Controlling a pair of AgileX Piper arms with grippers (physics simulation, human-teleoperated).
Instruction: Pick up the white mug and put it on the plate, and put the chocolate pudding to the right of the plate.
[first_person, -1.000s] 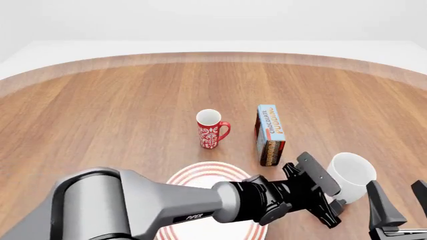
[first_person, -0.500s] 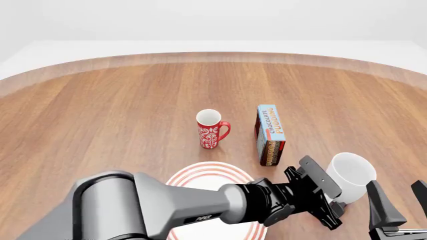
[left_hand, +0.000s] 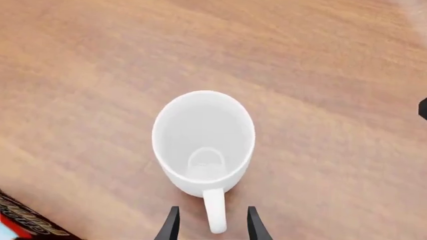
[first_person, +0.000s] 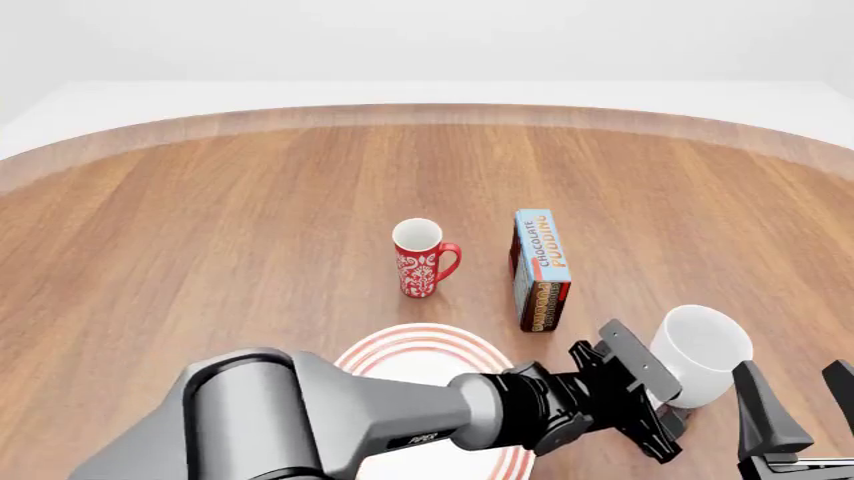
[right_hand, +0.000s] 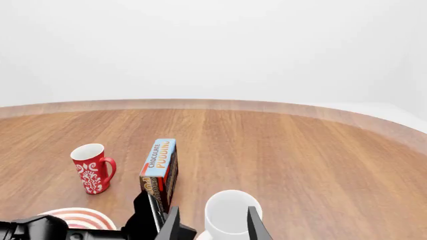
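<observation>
Left gripper (first_person: 658, 392) has crept a bit closer to the white mug (first_person: 699, 354) over the last second, its arm sinking a little lower over the plate (first_person: 400, 352). Jaws are spread, fingertips either side of the mug's handle (left_hand: 214, 216), not clamped yet. My read: pre-grasp on the handle, nothing moved so far.

The mug sits upright near the table's front right. The plate is at the front edge, centre. Chocolate pudding (first_person: 541, 268) stands behind the plate, next to a red mug (first_person: 423, 258) at mid-table.

Right gripper (right_hand: 211, 225) idles, jaws apart, empty.

Wood-grain round table (first_person: 200, 230), plain white surroundings.
</observation>
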